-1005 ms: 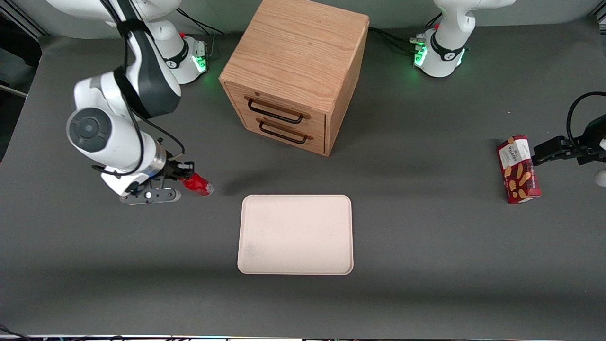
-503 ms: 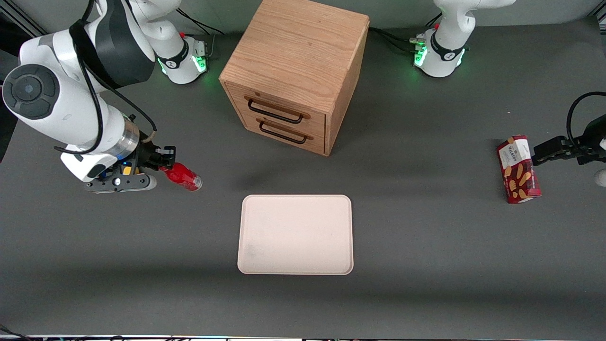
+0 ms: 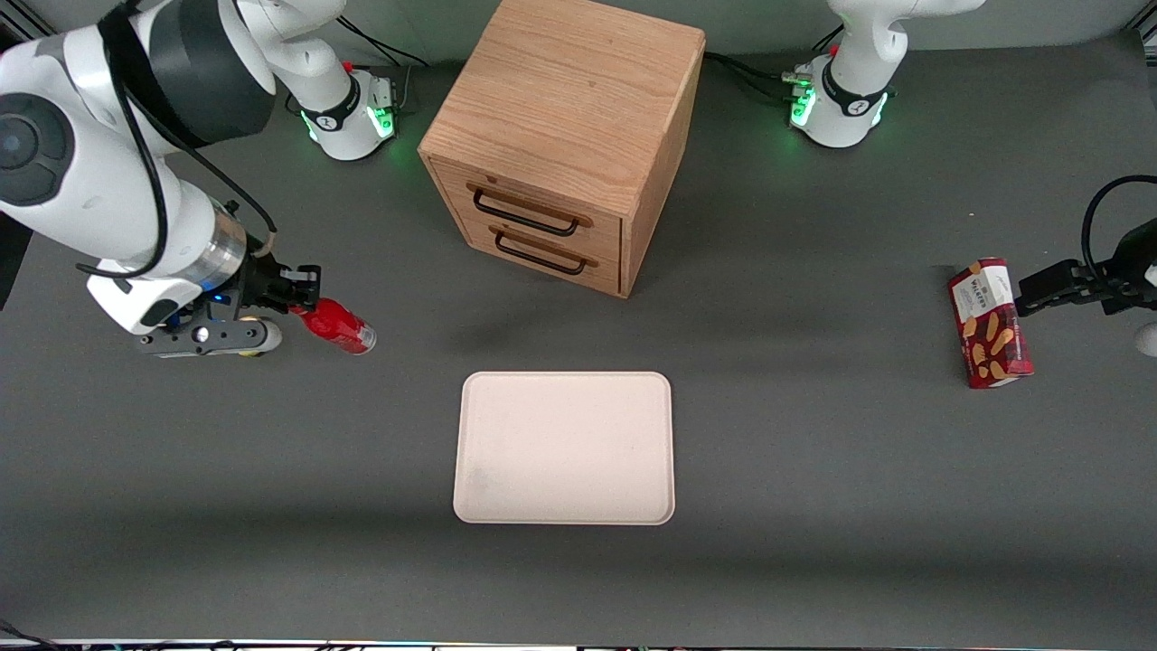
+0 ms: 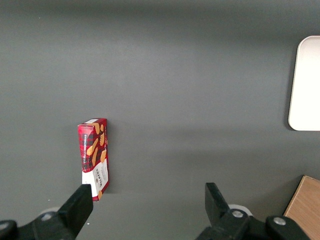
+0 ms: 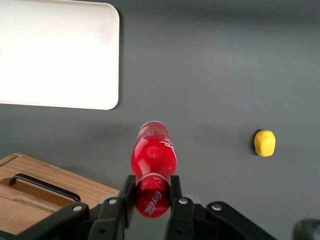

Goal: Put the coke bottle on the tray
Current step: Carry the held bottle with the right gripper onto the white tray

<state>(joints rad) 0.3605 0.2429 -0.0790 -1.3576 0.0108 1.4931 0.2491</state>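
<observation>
My right gripper (image 3: 303, 303) is shut on the cap end of the small red coke bottle (image 3: 336, 327) and holds it lifted above the table, tilted, base pointing toward the tray. In the right wrist view the bottle (image 5: 155, 155) sits clamped between the two black fingers (image 5: 126, 192) of the gripper (image 5: 150, 192). The cream-beige tray (image 3: 565, 448) lies flat at the table's middle, nearer the front camera than the bottle and well apart from it; its corner shows in the right wrist view (image 5: 55, 55).
A wooden two-drawer cabinet (image 3: 565, 136) stands farther from the front camera than the tray. A yellow lump (image 5: 265, 142) lies on the table under my arm. A red snack box (image 3: 990, 324) lies toward the parked arm's end.
My gripper has lifted the coke bottle straight up.
</observation>
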